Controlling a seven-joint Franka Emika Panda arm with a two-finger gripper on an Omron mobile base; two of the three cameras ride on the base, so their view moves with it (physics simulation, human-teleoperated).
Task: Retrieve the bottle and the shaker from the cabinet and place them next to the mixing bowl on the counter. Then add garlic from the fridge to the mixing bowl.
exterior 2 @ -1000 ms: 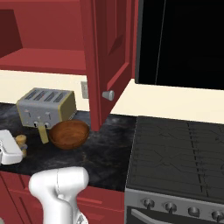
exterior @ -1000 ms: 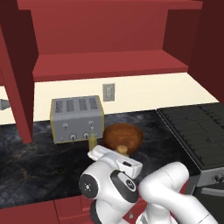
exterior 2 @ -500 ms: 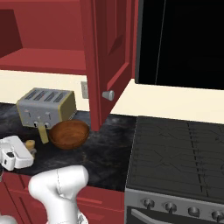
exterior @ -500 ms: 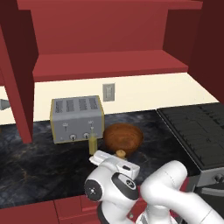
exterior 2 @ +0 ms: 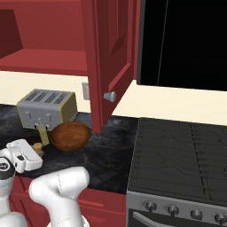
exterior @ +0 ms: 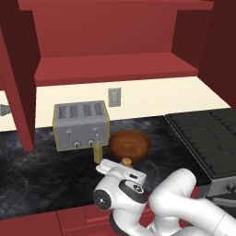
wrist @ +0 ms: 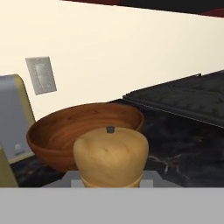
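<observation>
The hand [exterior: 120,169] pinches the wooden shaker [wrist: 110,155] just beside the bowl [exterior: 129,144] on the table [exterior: 41,175]; the bottle [exterior: 97,151] stands by the toaster [exterior: 81,125].

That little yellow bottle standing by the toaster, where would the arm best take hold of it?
Probably around the middle of the bottle, from the open front of the counter. It stands upright and slim, with the toaster right behind and the mixing bowl close beside it.

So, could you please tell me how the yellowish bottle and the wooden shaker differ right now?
The slim yellowish bottle stands free on the dark counter before the toaster; the squat, round-topped wooden shaker sits at the gripper. The bottle is taller and narrower, the shaker shorter and wider. Both are upright beside the wooden mixing bowl.
</observation>
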